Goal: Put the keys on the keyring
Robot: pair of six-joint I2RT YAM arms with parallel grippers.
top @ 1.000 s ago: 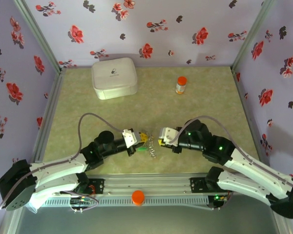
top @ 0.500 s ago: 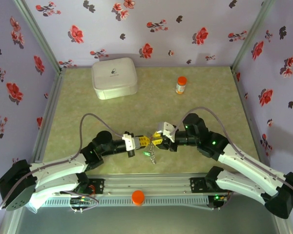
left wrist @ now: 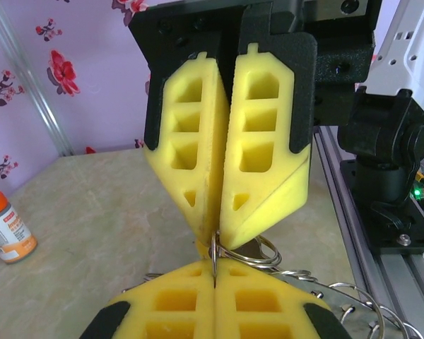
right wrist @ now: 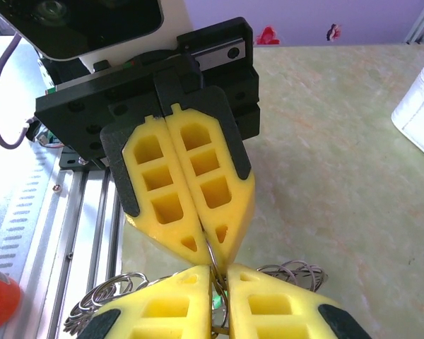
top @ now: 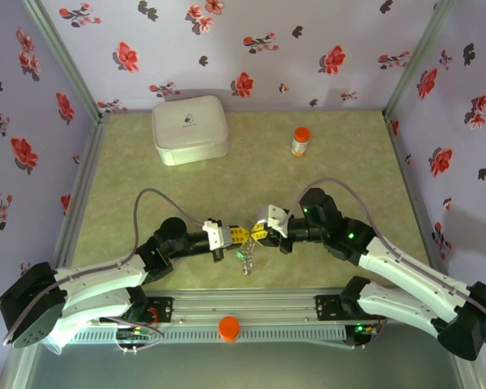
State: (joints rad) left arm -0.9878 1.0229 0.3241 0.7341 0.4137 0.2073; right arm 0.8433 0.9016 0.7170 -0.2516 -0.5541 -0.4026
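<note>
My left gripper and right gripper meet tip to tip above the near middle of the table. In the left wrist view my left gripper is shut on a thin silver wire ring, and the right gripper pinches the same ring from the far side. In the right wrist view the right gripper is closed to a narrow slit on the ring, with a green key head visible through the slit. A bunch of keys hangs below both grippers. I cannot tell if this ring is the keyring.
An orange-capped bottle stands at the back right and a white box at the back left. More silver wire loops dangle beside the fingers. The metal rail with both arm bases runs along the near edge.
My right gripper has moved left to meet the left gripper and closed on the ring. The left gripper stayed shut and shifted slightly right, with the keys swinging under it.
</note>
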